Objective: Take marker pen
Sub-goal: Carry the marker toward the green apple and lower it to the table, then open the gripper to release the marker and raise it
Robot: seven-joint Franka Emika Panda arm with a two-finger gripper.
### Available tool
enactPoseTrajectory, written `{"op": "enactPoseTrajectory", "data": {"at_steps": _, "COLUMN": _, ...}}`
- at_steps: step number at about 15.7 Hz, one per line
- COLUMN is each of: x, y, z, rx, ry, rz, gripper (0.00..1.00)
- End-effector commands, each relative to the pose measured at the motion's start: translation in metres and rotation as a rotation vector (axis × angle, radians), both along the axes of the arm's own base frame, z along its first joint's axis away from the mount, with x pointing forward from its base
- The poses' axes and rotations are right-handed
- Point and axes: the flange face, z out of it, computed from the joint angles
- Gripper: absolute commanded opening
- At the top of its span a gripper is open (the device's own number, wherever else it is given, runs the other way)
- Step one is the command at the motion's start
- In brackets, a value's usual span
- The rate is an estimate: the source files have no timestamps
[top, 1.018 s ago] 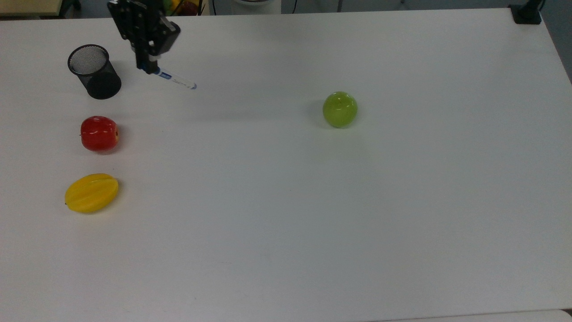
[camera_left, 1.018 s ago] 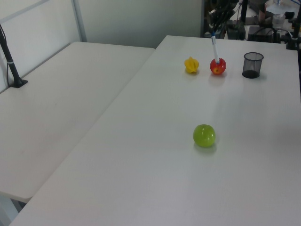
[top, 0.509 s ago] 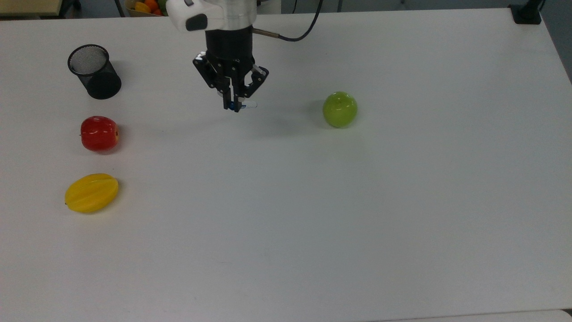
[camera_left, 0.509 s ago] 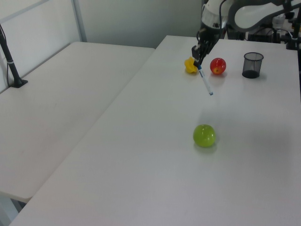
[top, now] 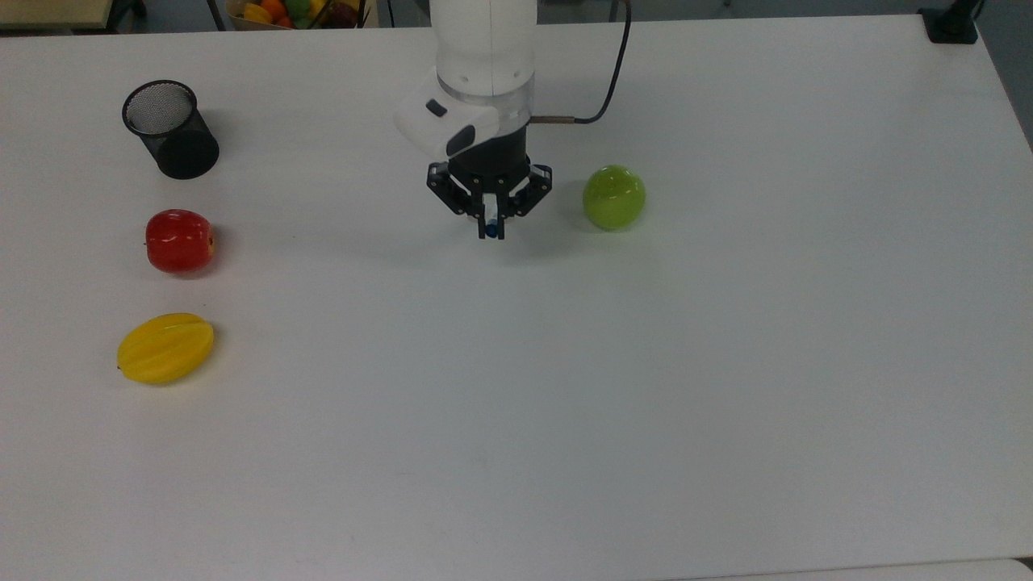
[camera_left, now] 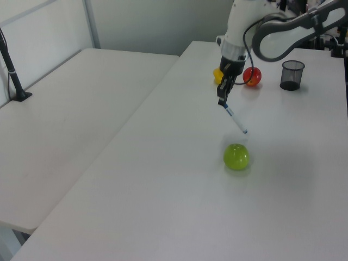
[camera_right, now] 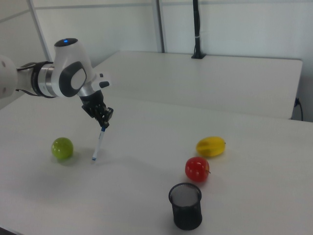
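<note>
We see the claw (camera_left: 222, 101) closed on the blue cap end of the pen (camera_left: 235, 119), which hangs free beneath it, tilted in the left view and closer to upright in the right view, where the claw (camera_right: 104, 124) grips its top and the pen (camera_right: 98, 145) ends in a small blue tip low over the table (camera_right: 146, 196); we cannot tell whether that tip touches the surface. From the top view the claw (top: 491, 227) points almost straight down, so only a short stub of the pen (top: 490, 226) shows between its fingers. Nearest to the claw lies the green apple (top: 614, 197), close on the top view's right and apart from the pen. Well off to the top view's left sit the red apple (top: 179, 240), the yellow fruit (top: 165, 348) and, furthest back, the black mesh cup (top: 169, 129), which looks empty from above. We judge the task all but done: the pen is gripped, off its resting place and carried over open table. What may be left, by our reading, is only to lower it to the table by the green apple and let go, keeping it firmly held until then, since a grip so near one end leaves the long body free to swing or slip.
</note>
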Motion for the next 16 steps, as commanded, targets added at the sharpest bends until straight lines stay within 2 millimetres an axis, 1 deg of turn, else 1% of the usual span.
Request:
{"op": "enactPoseTrajectory", "data": {"at_steps": 1, "x": 0.017, "y": 0.015, "z": -0.022, "rx": 0.030, "ry": 0.037, "rz": 0.070, "gripper": 0.00}}
{"op": "enactPoseTrajectory", "data": {"at_steps": 3, "x": 0.021, "y": 0.019, "z": -0.033, "rx": 0.031, "ry": 0.049, "rz": 0.077, "gripper": 0.00}}
{"op": "enactPoseTrajectory", "data": {"at_steps": 5, "x": 0.021, "y": 0.030, "z": -0.045, "rx": 0.025, "ry": 0.058, "rz": 0.101, "gripper": 0.00}}
{"op": "enactPoseTrajectory", "data": {"at_steps": 7, "x": 0.021, "y": 0.035, "z": -0.058, "rx": 0.015, "ry": 0.073, "rz": 0.138, "gripper": 0.00}}
{"op": "enactPoseTrajectory", "data": {"at_steps": 8, "x": 0.020, "y": 0.038, "z": -0.061, "rx": 0.011, "ry": 0.075, "rz": 0.151, "gripper": 0.01}}
{"op": "enactPoseTrajectory", "data": {"at_steps": 9, "x": 0.020, "y": 0.040, "z": -0.068, "rx": 0.008, "ry": 0.084, "rz": 0.163, "gripper": 0.02}}
{"op": "enactPoseTrajectory", "data": {"at_steps": 10, "x": 0.020, "y": 0.040, "z": -0.070, "rx": 0.007, "ry": 0.085, "rz": 0.170, "gripper": 0.05}}
{"op": "enactPoseTrajectory", "data": {"at_steps": 11, "x": 0.021, "y": 0.041, "z": -0.069, "rx": 0.010, "ry": 0.073, "rz": 0.175, "gripper": 0.10}}
{"op": "enactPoseTrajectory", "data": {"at_steps": 12, "x": 0.023, "y": 0.041, "z": -0.067, "rx": 0.015, "ry": 0.052, "rz": 0.172, "gripper": 0.20}}
{"op": "enactPoseTrajectory", "data": {"at_steps": 13, "x": 0.025, "y": 0.041, "z": -0.065, "rx": 0.018, "ry": 0.034, "rz": 0.172, "gripper": 0.34}}
{"op": "enactPoseTrajectory", "data": {"at_steps": 14, "x": 0.025, "y": 0.040, "z": -0.065, "rx": 0.019, "ry": 0.031, "rz": 0.170, "gripper": 0.52}}
{"op": "enactPoseTrajectory", "data": {"at_steps": 16, "x": 0.024, "y": 0.041, "z": -0.064, "rx": 0.012, "ry": 0.030, "rz": 0.177, "gripper": 1.00}}
